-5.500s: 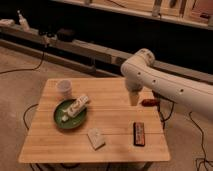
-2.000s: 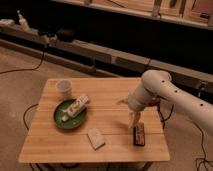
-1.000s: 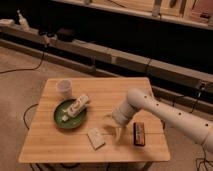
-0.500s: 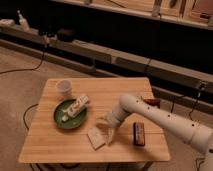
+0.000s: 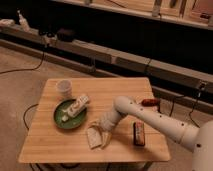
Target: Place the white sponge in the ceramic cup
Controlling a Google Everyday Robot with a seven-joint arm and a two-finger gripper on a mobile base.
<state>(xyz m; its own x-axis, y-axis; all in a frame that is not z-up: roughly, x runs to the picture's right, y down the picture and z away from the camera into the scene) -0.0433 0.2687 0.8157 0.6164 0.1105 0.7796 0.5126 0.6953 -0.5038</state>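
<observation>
By the table's (image 5: 50, 145) front edge lies the white sponge (image 5: 93, 139). The gripper (image 5: 103, 136), over the dark bar (image 5: 138, 134) two seconds ago, has swung left onto it; its fingers are spread, not pinching. Farther back, the ceramic cup (image 5: 64, 88) stands unmoved.

Single raised view, angled down on table (image 5: 47, 142), mid-distance, pincer (image 5: 102, 134) low centre at white sponge (image 5: 92, 140)
</observation>
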